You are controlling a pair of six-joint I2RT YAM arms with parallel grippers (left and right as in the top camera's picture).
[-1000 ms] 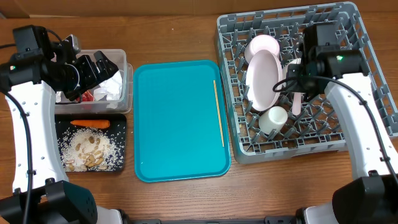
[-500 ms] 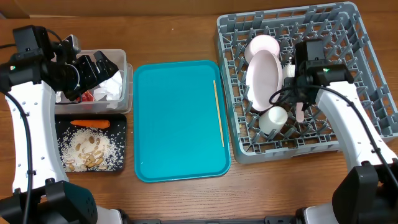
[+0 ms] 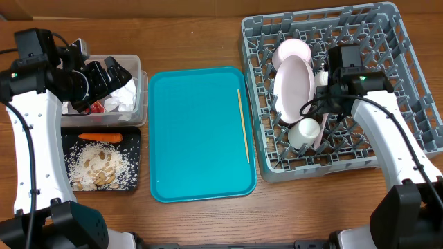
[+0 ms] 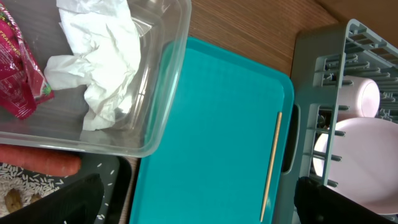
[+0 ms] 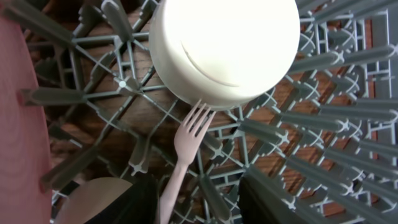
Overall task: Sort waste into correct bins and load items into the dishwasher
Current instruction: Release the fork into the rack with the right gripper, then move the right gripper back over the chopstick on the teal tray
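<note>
My right gripper [image 5: 202, 202] hangs low over the grey rack [image 3: 408, 83] with its jaws apart. The pink fork [image 5: 188, 140] lies between them, close to one finger, and its tines touch the upturned cup [image 5: 227, 50]. My left gripper [image 3: 109, 76] is spread wide above the clear tub [image 4: 168, 74], which holds a crumpled napkin [image 4: 99, 56] and a red wrapper [image 4: 18, 74]. The carrot [image 3: 100, 137] lies in the black tray [image 3: 135, 159], and the wooden stick [image 3: 243, 124] rests on the teal tray [image 3: 197, 138].

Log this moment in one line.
left fingers: open over clear plastic tub; right fingers: open over grey plastic dish rack; pink plastic fork: in rack, tines at white cup; wooden stick: on teal tray
</note>
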